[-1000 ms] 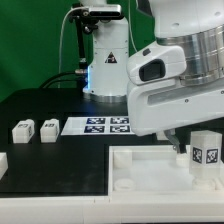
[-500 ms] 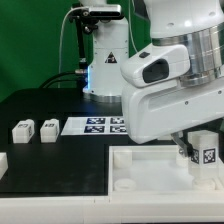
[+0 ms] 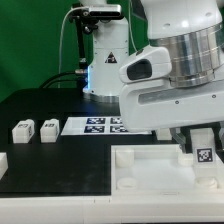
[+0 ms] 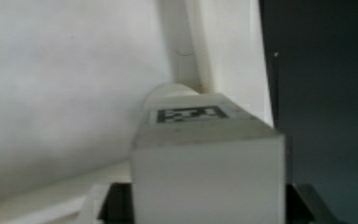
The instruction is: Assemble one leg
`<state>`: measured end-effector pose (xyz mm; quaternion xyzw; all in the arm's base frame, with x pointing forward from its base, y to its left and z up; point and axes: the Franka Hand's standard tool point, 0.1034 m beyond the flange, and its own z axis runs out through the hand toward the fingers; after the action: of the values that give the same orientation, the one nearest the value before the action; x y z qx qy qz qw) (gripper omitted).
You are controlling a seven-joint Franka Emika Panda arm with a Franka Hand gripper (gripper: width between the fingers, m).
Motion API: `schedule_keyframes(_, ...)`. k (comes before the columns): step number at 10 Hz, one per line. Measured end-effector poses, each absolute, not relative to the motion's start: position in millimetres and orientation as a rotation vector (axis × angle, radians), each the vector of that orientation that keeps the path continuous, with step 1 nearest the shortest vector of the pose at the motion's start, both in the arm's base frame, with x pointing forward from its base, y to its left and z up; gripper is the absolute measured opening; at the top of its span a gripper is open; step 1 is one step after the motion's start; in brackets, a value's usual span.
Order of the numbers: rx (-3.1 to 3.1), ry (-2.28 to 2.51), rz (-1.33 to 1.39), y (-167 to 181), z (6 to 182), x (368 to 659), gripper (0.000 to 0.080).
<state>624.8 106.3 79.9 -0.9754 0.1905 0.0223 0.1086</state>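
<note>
My gripper (image 3: 200,140) is shut on a leg (image 3: 204,150), a stubby white block with a black-and-white tag. It holds the leg upright over the near right corner of the large white tray-like piece (image 3: 150,178). I cannot tell whether the leg touches that piece. In the wrist view the leg (image 4: 208,150) fills the space between the dark fingers (image 4: 119,205), tag facing the camera, with the tray piece's white wall (image 4: 69,90) behind it. Two more legs (image 3: 21,130) (image 3: 47,130) lie on the black table at the exterior view's left.
The marker board (image 3: 95,126) lies flat on the table behind the tray piece. A white part (image 3: 3,163) shows at the exterior view's left edge. The arm's base (image 3: 100,60) stands at the back. The big white hand hides the table's right side.
The hand has swung toward the exterior view's left, as if turning about the leg. The leg's tag has shifted slightly left, and the leg has stayed over the same corner.
</note>
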Motion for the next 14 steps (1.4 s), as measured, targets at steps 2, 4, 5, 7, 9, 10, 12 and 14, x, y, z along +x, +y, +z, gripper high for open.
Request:
schedule_keyframes(2, -2.749, 0.993, 0.114, 105, 78.9, 626, 0.0294)
schedule_keyframes(4, -2.511, 1.436, 0.171, 105, 77.3, 626, 0.0294)
schedule_keyframes(5, -2.395, 1.611, 0.192, 104, 75.6, 626, 0.0294)
schedule_keyframes(7, -2.200, 1.874, 0.241, 107, 75.7, 625, 0.0294)
schedule_keyframes(9, -2.131, 1.952, 0.259, 108, 75.7, 625, 0.0294)
schedule_keyframes(10, -2.165, 1.910, 0.253, 108, 75.6, 625, 0.0299)
schedule_keyframes(12, -2.201, 1.866, 0.247, 108, 75.4, 625, 0.0503)
schedule_keyframes(14, -2.531, 1.477, 0.220, 115, 81.5, 622, 0.0618)
